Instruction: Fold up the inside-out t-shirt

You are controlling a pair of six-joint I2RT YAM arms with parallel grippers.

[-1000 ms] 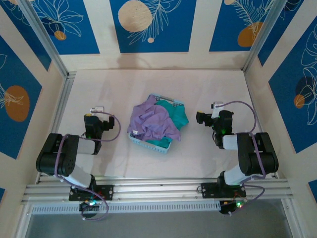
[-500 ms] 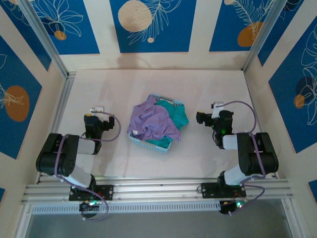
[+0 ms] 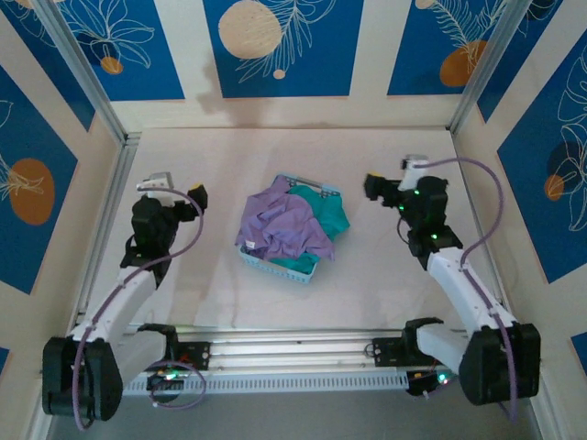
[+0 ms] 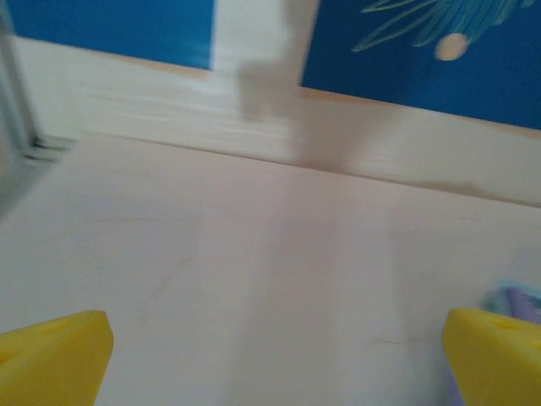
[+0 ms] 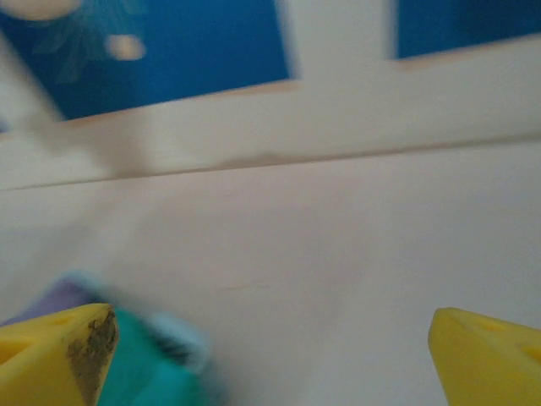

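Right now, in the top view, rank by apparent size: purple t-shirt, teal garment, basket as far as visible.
1. purple t-shirt, the largest patch.
2. teal garment, partly under the shirt.
3. basket, with only rim and wall strips showing; the clothes hide its full size.

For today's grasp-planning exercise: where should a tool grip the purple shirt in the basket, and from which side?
Probably the bunched folds of the shirt over the left half of the basket, from above and the left: it lies heaped on top there, while a teal garment fills the right.
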